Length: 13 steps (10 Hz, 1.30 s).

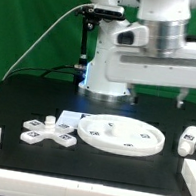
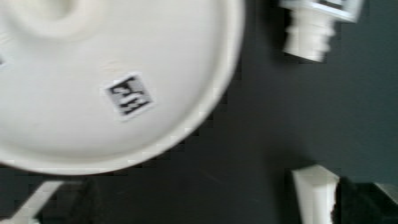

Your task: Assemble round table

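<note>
Fingers (image 2: 317, 192) spread wide, holding nothing, over the dark desk (image 2: 267, 120). Round disc (image 2: 107, 80) lies just ahead of them; cylindrical leg (image 2: 317, 25) lies farther ahead, apart from the disc.

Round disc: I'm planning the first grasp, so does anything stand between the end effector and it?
Nothing visible does. The open end effector hangs above the table just beside the round disc's rim, with only air between. The leg and the cross base lie on the table at opposite sides of the disc.
</note>
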Each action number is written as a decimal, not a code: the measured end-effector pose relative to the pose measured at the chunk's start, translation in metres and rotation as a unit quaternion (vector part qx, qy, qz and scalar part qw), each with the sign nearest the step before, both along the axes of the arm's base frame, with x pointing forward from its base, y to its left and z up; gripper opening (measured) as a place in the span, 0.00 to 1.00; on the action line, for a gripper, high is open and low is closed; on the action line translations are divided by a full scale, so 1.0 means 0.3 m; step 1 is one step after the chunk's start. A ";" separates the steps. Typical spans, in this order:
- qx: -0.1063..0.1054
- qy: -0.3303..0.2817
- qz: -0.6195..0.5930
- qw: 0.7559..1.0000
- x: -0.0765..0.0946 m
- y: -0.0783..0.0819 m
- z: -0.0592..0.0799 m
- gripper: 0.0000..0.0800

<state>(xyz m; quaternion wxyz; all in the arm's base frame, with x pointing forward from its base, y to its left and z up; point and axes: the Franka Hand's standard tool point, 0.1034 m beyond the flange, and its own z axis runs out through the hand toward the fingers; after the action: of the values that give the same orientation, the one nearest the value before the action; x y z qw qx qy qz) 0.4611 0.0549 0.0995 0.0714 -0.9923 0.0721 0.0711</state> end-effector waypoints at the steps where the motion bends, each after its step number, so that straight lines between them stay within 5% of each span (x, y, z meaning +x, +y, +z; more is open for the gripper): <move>1: -0.009 -0.015 0.016 1.000 -0.015 -0.034 -0.028 0.81; 3: -0.028 -0.051 0.013 0.998 -0.077 -0.064 -0.099 0.81; 7: -0.027 -0.049 0.024 0.998 -0.069 -0.059 -0.096 0.81; 9: -0.044 -0.053 0.036 0.997 -0.205 -0.104 -0.207 0.81; 13: -0.058 -0.064 0.037 0.996 -0.241 -0.114 -0.303 0.81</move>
<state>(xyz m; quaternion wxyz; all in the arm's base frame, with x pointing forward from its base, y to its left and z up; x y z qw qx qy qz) 0.3886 0.0207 0.0087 0.0156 -0.9993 0.0343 0.0059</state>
